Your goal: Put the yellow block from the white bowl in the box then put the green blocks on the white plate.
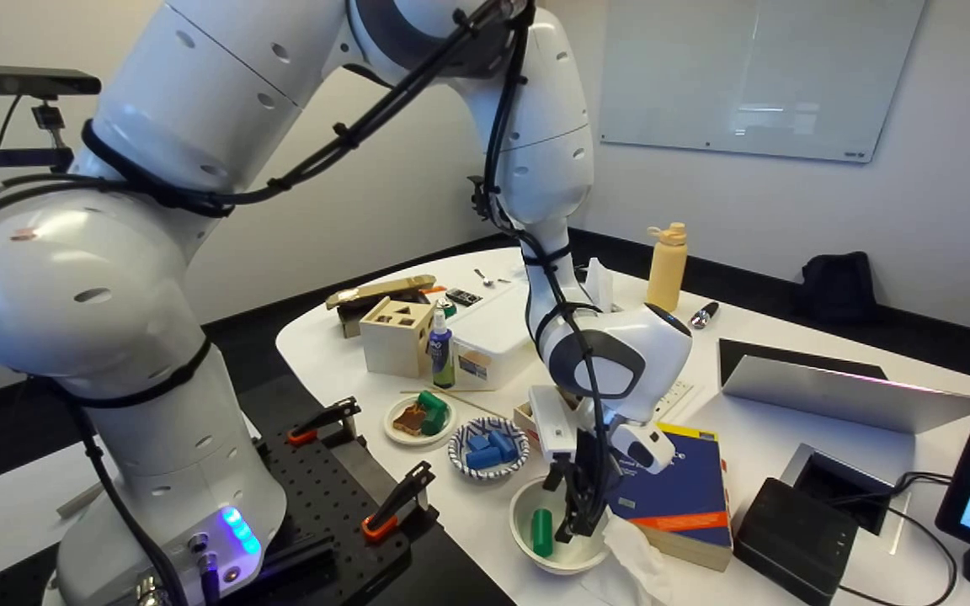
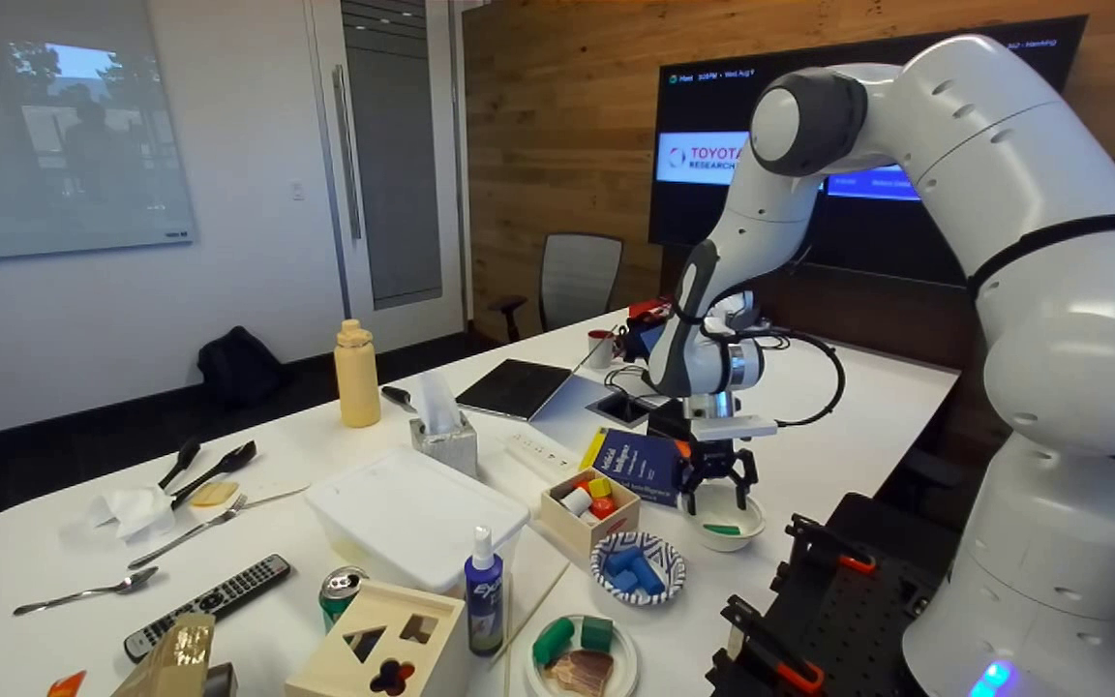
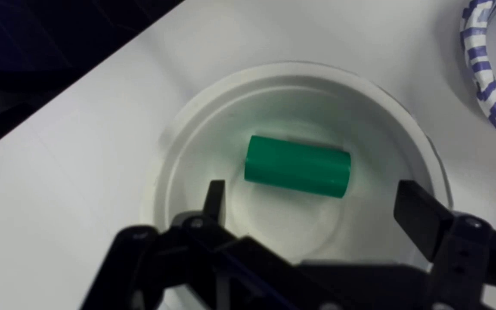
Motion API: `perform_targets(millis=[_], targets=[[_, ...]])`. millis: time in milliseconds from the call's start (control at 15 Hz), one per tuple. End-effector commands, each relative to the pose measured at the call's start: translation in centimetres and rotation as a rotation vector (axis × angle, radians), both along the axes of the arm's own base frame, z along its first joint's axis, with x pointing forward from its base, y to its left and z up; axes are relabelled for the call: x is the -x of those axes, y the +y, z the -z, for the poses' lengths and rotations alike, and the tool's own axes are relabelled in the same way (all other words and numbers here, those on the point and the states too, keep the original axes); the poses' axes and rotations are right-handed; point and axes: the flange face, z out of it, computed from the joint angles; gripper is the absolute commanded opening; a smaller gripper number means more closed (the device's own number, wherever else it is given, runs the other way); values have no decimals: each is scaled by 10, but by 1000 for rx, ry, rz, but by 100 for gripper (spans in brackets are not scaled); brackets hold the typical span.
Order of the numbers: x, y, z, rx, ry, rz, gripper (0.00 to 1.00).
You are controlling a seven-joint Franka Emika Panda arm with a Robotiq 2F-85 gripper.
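Blk (image 3: 297,166) in bowl (image 3: 299,70), dish (image 3: 481,71) & bk (image 1: 674,478) nr bowl

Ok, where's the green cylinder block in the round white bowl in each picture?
In an exterior view: green cylinder block low, just right of centre.
In an exterior view: block below centre, to the right.
Wrist view: block near the middle.
Shared landmark: blue-and-white patterned bowl beside the white bowl.

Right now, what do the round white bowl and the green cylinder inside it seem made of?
Round white bowl: perhaps moulded fibre or plastic, mostly matte, with soft shading and a stepped rim. Green cylinder: probably painted wood, possibly plastic; smooth, satin, showing faint sheen.
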Motion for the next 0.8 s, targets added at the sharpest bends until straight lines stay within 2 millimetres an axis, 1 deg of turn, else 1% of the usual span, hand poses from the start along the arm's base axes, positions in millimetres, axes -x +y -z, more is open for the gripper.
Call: perform_targets(millis=[0,333,667,733], targets=[[3,-5,6,-21,33,55,100],[8,-3,17,-28,42,62,100],[5,-6,24,-18,26,65,99],[4,-6,25,-17,24,66,74]])
